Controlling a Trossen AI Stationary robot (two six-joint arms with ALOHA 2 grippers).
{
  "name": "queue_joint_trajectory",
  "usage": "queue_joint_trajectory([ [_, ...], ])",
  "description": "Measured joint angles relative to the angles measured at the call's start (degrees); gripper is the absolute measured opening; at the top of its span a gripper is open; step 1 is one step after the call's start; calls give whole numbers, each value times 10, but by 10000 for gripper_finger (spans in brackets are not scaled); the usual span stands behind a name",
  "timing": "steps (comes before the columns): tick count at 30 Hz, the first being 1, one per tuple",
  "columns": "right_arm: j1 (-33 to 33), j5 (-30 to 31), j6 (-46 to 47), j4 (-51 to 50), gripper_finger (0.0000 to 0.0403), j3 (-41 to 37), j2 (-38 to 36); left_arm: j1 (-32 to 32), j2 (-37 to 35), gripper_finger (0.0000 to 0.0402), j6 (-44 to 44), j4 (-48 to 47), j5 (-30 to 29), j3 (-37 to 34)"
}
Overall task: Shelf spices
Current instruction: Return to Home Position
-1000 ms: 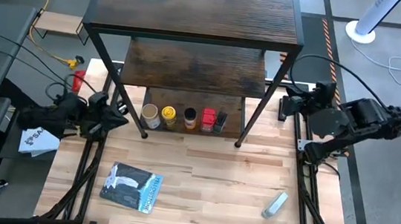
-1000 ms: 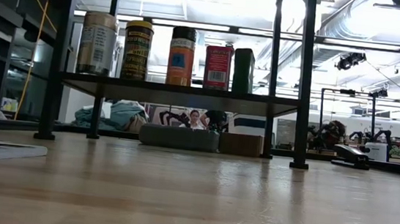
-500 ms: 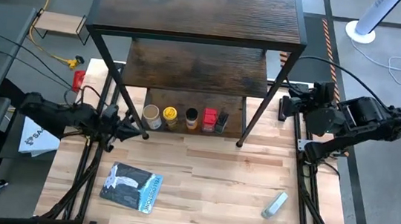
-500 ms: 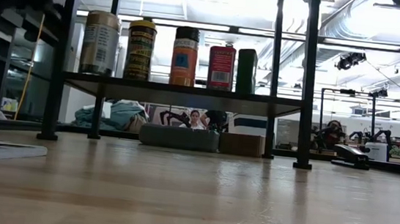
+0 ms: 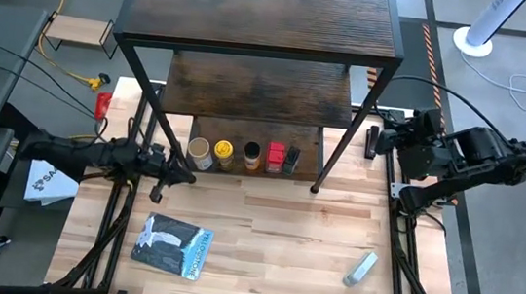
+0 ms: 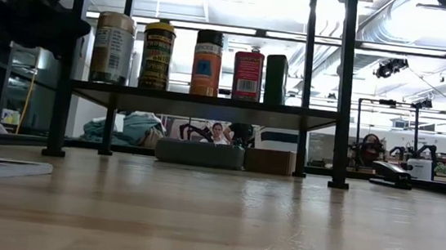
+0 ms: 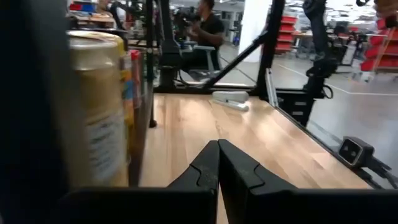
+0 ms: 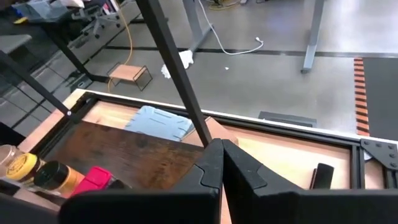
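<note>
- The table is light wood planks; the shelf stands across its far half.
- The shelf has three dark boards stepped down toward the front in a thin black frame. In the low view its lowest board sits raised off the table on the legs.
- The left arm reaches in low from the table's left edge. The left gripper is just beside the shelf's front-left leg and close to the tan-lidded jar. Its wrist view shows the fingers pressed together, grasping nothing.
- The right arm is folded up at the table's right edge. The right gripper is near the shelf's right side, well apart from the spices. Its fingers are clenched on nothing.
- A flat blue-grey packet lies on the table's near-left part, well apart from the shelf.
- A grey-white stapler lies toward the near-right corner.
- The spices stand upright in one row along the front of the lowest board. In the high view, from left to right:
  - tan-lidded jar
  - yellow-lidded jar
  - brown jar
  - red one
  - black one
- Each container stands just beside the next.
</note>
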Motion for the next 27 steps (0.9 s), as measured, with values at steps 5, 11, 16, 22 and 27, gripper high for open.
queue_joint_trajectory([
  [5,0,-16,-29,2,0,-2,-1,68,0,0,2,-30,95,1],
  [11,0,-47,-48,54,0,-69,-20,125,5,0,-5,-33,136,1],
  [16,0,-166,-131,242,0,-211,-74,135,5,0,-17,-38,114,1],
  [22,0,-237,-238,549,0,-459,-164,135,5,0,-42,-42,87,1],
  [27,0,-279,-288,753,0,-639,-253,135,5,0,-36,-42,88,1],
])
